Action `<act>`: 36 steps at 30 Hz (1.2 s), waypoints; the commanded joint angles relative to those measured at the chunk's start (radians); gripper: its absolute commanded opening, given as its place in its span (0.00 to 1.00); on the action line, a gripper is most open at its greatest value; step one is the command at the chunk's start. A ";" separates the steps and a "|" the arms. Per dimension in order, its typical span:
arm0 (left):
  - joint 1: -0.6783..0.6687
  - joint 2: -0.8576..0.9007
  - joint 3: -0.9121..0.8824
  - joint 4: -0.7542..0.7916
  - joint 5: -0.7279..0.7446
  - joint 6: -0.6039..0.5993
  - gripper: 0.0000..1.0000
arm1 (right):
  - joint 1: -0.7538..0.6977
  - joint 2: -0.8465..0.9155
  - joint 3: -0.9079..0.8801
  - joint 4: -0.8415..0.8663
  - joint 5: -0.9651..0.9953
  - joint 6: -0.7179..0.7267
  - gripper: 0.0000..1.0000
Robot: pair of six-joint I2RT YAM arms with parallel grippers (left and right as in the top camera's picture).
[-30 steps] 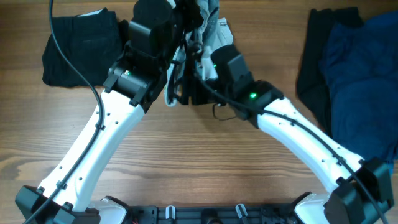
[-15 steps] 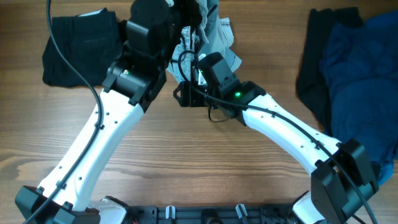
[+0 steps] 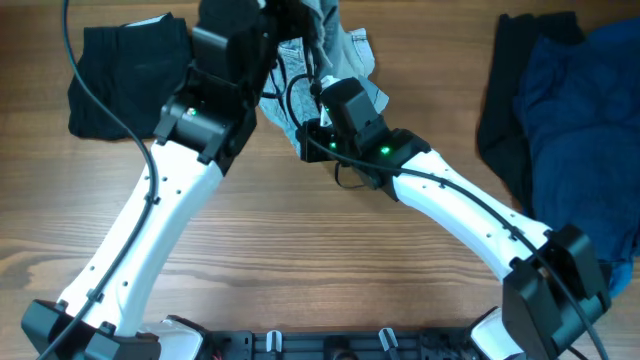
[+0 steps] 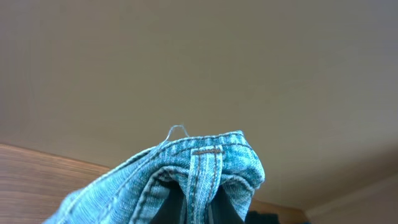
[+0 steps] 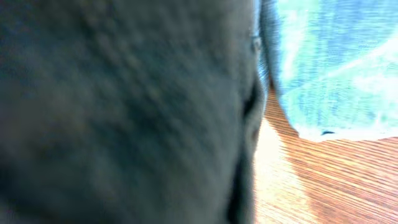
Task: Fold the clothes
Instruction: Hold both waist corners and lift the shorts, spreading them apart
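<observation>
The clothes [image 3: 345,50], faded light-blue denim shorts, hang bunched above the table's far middle. My left gripper [image 3: 298,15] holds them up. In the left wrist view the waistband and belt loop [image 4: 200,163] drape over the jaws, and the left gripper [image 4: 199,214] is shut on them. My right gripper [image 3: 306,132] sits at the shorts' lower hanging edge, closed against the fabric. A dark blur fills most of the right wrist view and hides the jaws. Bright denim [image 5: 329,62] shows at its upper right.
A folded black garment [image 3: 125,75] lies at the far left. At the right edge a dark-blue cloth pile [image 3: 575,120] rests on a black cloth [image 3: 505,100]. Bare wooden table [image 3: 320,260] spreads between the two arms.
My right gripper has moved down to the shorts' lower edge and shut. The left arm has kept the shorts at about the same height.
</observation>
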 commanded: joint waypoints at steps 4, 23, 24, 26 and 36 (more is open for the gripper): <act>0.105 -0.045 0.031 -0.044 -0.021 0.047 0.04 | -0.071 -0.197 0.011 -0.089 0.084 -0.062 0.04; 0.119 -0.573 0.031 -0.208 -0.092 0.360 0.04 | -0.397 -0.626 0.356 -0.297 -0.019 -0.629 0.04; 0.119 -0.612 0.031 -0.236 -0.087 0.359 0.04 | -0.397 -0.630 0.368 -0.325 -0.019 -0.630 0.04; 0.119 -0.659 0.031 -0.287 -0.083 0.359 0.04 | -0.397 -0.632 0.383 -0.368 -0.019 -0.629 0.04; 0.120 -0.449 0.031 -0.472 -0.041 0.336 0.04 | -0.397 -0.462 0.384 -0.397 -0.017 -0.655 0.04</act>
